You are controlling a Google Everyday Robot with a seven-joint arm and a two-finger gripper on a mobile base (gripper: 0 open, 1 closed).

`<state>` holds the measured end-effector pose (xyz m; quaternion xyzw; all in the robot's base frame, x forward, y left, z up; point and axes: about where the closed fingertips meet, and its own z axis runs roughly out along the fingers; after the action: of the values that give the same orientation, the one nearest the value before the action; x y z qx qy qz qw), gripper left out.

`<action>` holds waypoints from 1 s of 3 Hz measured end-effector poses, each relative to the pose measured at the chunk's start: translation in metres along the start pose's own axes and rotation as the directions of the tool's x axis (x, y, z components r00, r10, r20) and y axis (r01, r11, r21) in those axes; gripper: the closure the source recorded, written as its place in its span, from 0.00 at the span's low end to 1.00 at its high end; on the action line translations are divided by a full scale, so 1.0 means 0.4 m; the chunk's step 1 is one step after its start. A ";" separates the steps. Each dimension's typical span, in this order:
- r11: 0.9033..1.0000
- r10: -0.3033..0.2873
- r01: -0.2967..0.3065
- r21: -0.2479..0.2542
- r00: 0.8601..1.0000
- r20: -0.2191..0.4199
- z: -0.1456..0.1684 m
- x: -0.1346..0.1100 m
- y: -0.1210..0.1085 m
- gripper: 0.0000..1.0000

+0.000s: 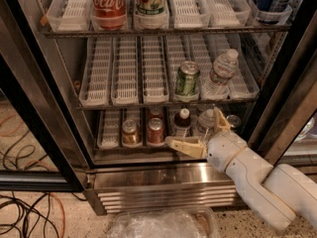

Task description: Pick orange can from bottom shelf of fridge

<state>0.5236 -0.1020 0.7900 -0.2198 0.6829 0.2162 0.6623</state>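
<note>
Copper-orange in body, the orange can (131, 133) is seen upright near the front edge of the bottom shelf (108, 131) of the fridge (163, 181), toward the shelf's left end and just beside a redder can (155, 131). The claw (194, 129) is held spread at the same front edge, right of both cans, with nothing pinched. One finger is pointed at the redder can.

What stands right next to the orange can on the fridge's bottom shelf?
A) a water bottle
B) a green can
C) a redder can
C: the redder can stands directly beside the orange can on the bottom shelf. The open gripper is on the far side of the redder can, in front of the dark bottle.
</note>
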 end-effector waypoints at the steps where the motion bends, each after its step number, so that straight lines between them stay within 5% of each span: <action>1: 1.000 0.000 0.000 0.000 1.000 0.000 0.000 0.000 0.000 0.00; 3: 1.000 -0.001 0.001 -0.015 1.000 -0.001 -0.011 0.093 0.033 0.00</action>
<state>0.5113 -0.0943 0.7529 -0.2256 0.6815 0.2209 0.6603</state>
